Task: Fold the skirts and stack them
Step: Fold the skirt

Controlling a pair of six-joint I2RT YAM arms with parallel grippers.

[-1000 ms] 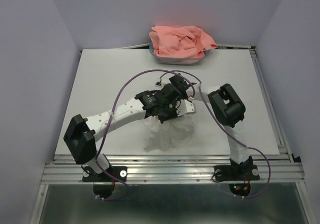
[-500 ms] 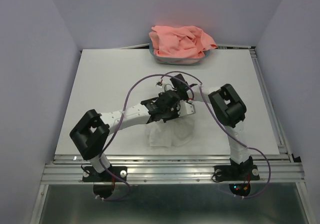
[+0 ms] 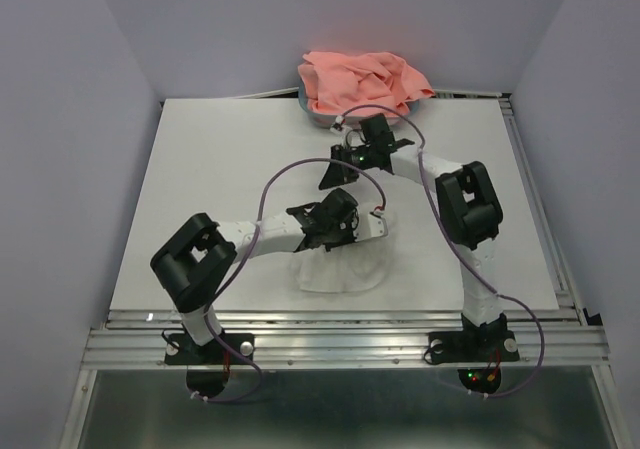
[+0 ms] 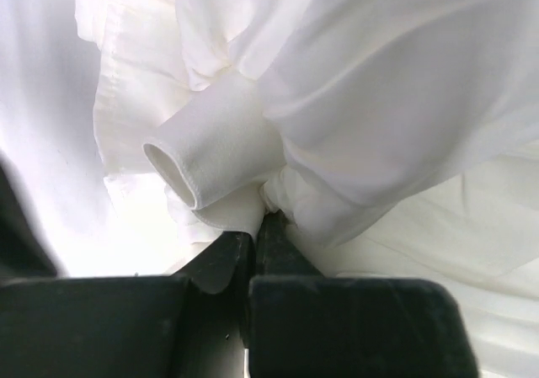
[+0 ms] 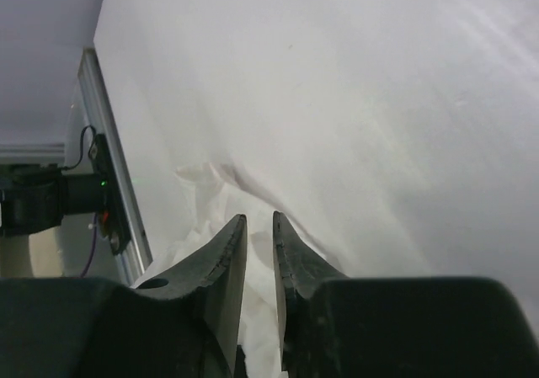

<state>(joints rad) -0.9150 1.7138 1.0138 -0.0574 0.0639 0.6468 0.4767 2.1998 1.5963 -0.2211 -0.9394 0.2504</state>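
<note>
The white pleated skirt lies bunched near the table's front middle. My left gripper is shut on a rolled fold of it at its far edge; in the left wrist view the closed gripper pinches the white cloth. My right gripper is clear of the skirt, further back over bare table, slightly open and empty; the white skirt shows below it. The salmon-pink skirt lies heaped in the teal tub at the back.
The white table has a metal rail along its front edge and grey walls on both sides. Purple cables loop over both arms near the skirt. The left arm reaches across the front middle.
My right gripper has left the white skirt and moved up and back toward the tub. My left gripper has lowered its hold on the skirt, letting the cloth lie flatter.
</note>
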